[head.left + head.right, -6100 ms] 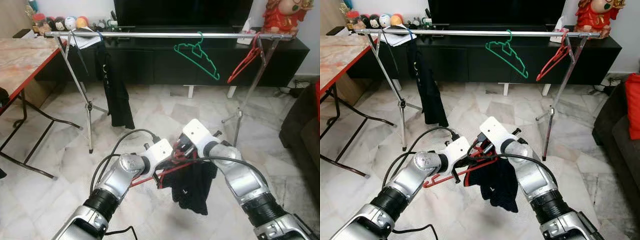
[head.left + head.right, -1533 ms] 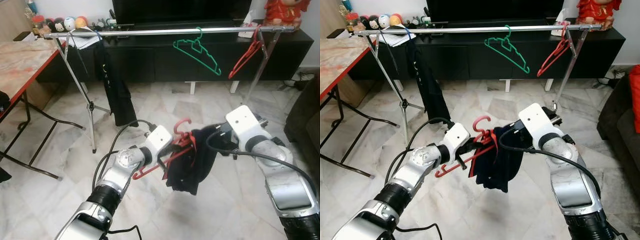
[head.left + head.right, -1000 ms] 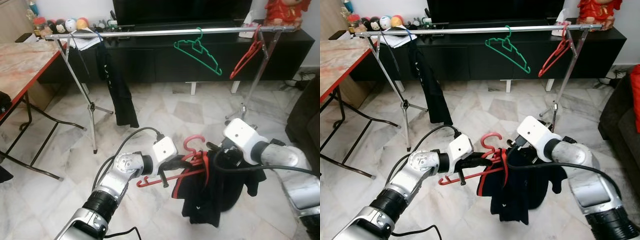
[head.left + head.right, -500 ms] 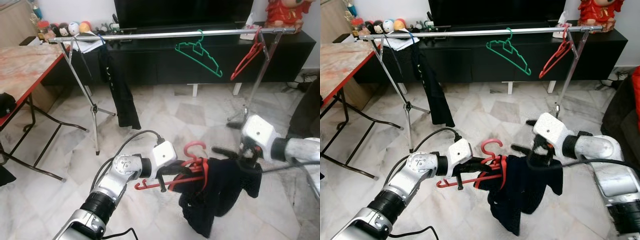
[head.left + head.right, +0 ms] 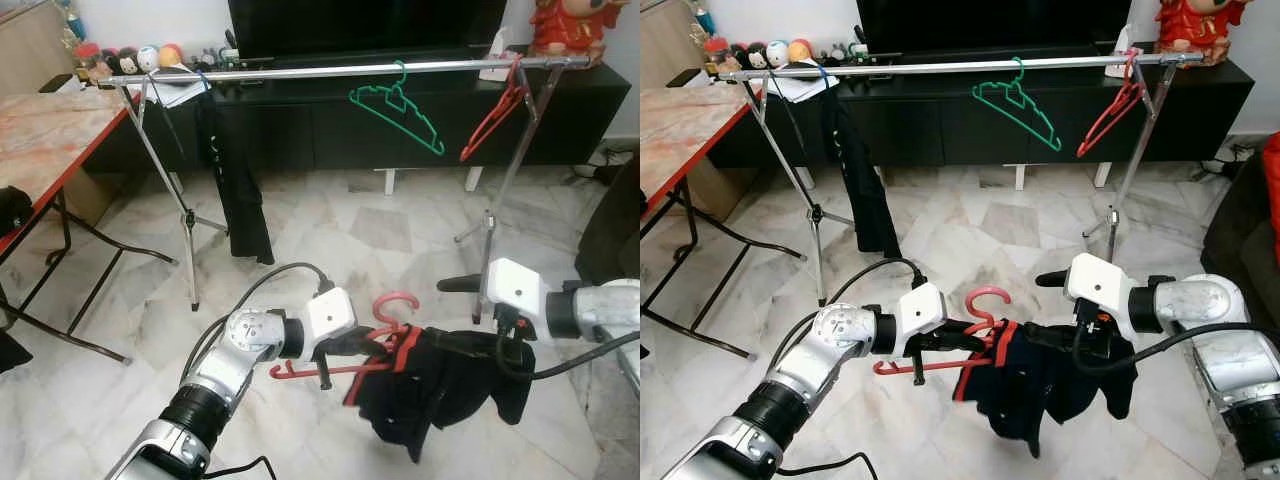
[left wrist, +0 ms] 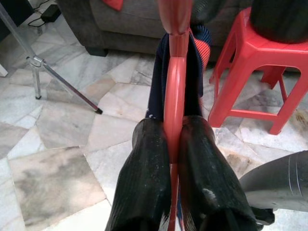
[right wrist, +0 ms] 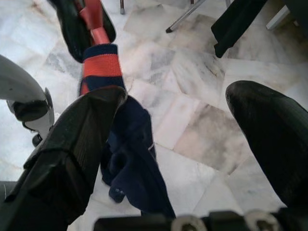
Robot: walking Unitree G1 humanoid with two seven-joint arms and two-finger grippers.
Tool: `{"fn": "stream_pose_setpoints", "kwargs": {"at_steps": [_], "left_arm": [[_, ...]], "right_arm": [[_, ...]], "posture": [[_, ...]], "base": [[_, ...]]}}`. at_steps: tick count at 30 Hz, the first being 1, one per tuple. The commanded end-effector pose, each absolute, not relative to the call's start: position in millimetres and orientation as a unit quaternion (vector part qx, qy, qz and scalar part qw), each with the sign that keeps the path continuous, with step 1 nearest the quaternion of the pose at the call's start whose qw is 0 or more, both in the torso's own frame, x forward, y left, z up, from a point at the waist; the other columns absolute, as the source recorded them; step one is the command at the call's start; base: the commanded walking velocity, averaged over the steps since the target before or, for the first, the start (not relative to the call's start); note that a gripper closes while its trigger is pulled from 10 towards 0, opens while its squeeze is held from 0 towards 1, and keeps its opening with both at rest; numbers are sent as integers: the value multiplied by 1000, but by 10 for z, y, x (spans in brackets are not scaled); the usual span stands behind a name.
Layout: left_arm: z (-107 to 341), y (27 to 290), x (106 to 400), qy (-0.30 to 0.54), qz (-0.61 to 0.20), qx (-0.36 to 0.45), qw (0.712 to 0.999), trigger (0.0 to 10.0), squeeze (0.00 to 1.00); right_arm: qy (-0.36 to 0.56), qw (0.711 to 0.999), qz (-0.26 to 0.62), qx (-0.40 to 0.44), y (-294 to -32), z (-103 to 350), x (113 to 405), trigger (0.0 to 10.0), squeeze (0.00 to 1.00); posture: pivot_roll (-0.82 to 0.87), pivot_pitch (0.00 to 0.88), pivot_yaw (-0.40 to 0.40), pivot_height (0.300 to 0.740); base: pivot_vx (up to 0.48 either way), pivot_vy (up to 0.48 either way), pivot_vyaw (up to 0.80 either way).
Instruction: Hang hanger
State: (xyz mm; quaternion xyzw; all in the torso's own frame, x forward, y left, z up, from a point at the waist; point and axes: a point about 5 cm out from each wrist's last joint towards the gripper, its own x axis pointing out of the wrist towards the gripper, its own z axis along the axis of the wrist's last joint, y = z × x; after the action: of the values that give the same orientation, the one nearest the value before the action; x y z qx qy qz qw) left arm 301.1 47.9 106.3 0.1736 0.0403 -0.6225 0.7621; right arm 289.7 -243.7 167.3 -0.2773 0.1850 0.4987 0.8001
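Observation:
My left gripper point(image 5: 352, 343) is shut on a red hanger point(image 5: 392, 305), held low over the floor with its hook up. The left wrist view shows both fingers point(image 6: 147, 159) clamped on the hanger's bar point(image 6: 173, 110). A dark navy garment point(image 5: 435, 380) with a red-orange band point(image 7: 101, 65) is draped over the hanger. My right gripper point(image 5: 460, 312) stands open at the garment's right side, one finger point(image 7: 77, 144) against the cloth and the other point(image 7: 274, 134) well apart. Across the back runs a silver clothes rail point(image 5: 330, 70).
On the rail hang a green hanger point(image 5: 395, 105), a red hanger point(image 5: 495, 108) and a black garment point(image 5: 238, 190). The rail's tripod legs point(image 5: 190, 250) stand on the marble floor. A red-edged table point(image 5: 45, 130) is at left, a dark sofa point(image 5: 610, 235) at right, and a red stool point(image 6: 260, 67) nearby.
My right gripper has drawn away to the right of the hanger's hook, and the garment now spreads wider along the hanger. The left gripper keeps its hold.

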Motion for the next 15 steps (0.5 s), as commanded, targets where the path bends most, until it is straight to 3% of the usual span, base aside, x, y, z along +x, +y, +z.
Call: {"fn": "stream_pose_setpoints", "kwargs": {"at_steps": [1,15], "left_arm": [[1147,486,3021,14,-622,173,764,10000,0],[1136,481,3021,21,-623,172,762,10000,0]], "right_arm": [[169,805,507,-257,-2463,1750,2912,10000,0],[251,758,526,-292,-2637,1505,2786,10000,0]], "posture": [[-182,0,82,740],[-183,3,84,740]], "base": [[0,0,0],[0,0,0]]}}
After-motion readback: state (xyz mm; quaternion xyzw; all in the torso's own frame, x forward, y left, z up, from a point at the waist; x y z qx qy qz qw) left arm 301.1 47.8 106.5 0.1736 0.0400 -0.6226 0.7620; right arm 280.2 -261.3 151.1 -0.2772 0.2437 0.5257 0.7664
